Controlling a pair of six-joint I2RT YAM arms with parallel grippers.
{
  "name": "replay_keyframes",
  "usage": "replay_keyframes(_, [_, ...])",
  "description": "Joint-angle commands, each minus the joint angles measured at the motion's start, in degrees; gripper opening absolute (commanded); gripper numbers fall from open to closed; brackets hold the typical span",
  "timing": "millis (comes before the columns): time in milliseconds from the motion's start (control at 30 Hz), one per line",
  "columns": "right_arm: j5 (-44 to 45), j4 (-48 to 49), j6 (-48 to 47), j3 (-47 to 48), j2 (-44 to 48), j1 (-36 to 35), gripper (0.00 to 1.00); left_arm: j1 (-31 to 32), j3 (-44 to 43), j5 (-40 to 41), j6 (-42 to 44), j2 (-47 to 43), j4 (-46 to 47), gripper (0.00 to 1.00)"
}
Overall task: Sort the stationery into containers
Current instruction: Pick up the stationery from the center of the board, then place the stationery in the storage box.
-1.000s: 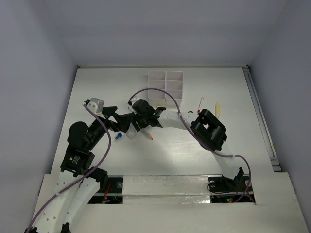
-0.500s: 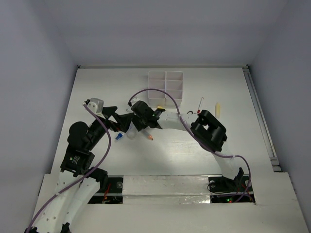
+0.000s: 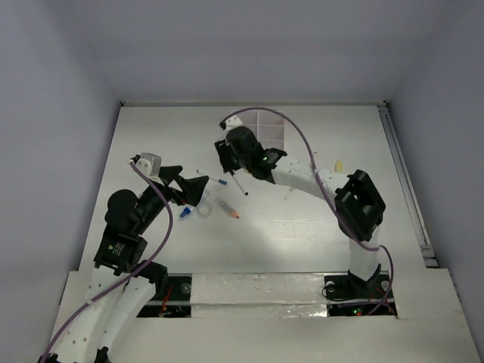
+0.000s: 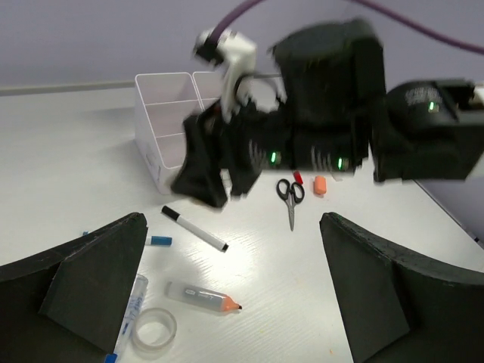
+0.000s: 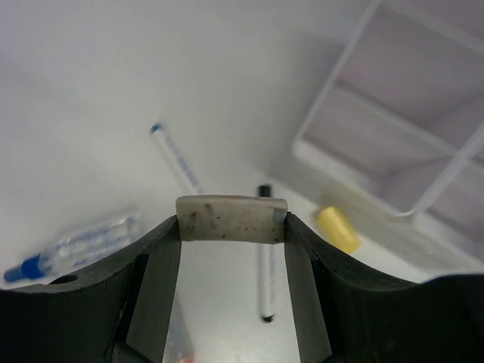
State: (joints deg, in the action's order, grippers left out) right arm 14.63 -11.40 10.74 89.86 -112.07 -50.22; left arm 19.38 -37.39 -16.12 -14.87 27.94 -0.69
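Observation:
My right gripper [image 5: 231, 227] is shut on a dirty white eraser [image 5: 231, 218], held above the table beside the white organiser tray [image 5: 393, 144]. Below it lie a yellow eraser [image 5: 337, 229], a black-capped pen [image 5: 265, 261] and a blue-capped pen [image 5: 175, 160]. In the top view the right gripper [image 3: 227, 157] hangs just left of the tray [image 3: 274, 125]. My left gripper [image 4: 234, 287] is open and empty, high over a tube with an orange tip [image 4: 203, 296], a tape roll [image 4: 153, 331] and a black-capped pen [image 4: 194, 228]. Scissors [image 4: 290, 195] and an orange eraser [image 4: 320, 184] lie farther off.
A cream tube [image 3: 338, 166] and a red-capped pen [image 3: 311, 162] lie right of the tray. A blue cap [image 4: 159, 241] and a clear blue-marked pen [image 4: 132, 302] lie by my left finger. The right arm's elbow [image 3: 361, 204] stands over the table's right half.
My right gripper has risen and swung away from the left gripper toward the tray, uncovering the pens beneath. The right elbow moved right. The left arm has not moved.

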Motion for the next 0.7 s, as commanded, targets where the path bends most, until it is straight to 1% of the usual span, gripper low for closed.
replay_keyframes(0, [1.80, 4.54, 1.21, 3.64, 2.82, 7.83, 0.48, -0.30, -1.55, -1.19, 0.20, -0.08, 2.62, 0.99])
replay_keyframes(233, [6.89, 4.80, 2.78, 9.71, -0.34, 15.84, 0.48, -0.30, -1.55, -1.37, 0.37, 0.18, 2.53, 0.99])
replay_keyframes(367, [6.55, 5.95, 4.63, 11.29, -2.97, 19.18, 0.48, -0.30, -1.64, -1.63, 0.37, 0.79, 2.54, 0.99])
replay_keyframes(533, [5.67, 6.30, 5.52, 14.72, -5.79, 21.21, 0.49, -0.30, -1.73, -1.72, 0.37, 1.32, 2.71, 0.99])
replay_keyframes(667, [5.58, 6.21, 6.13, 15.60, -7.11, 21.74, 0.49, -0.30, -1.73, -1.81, 0.46, 1.76, 2.71, 0.99])
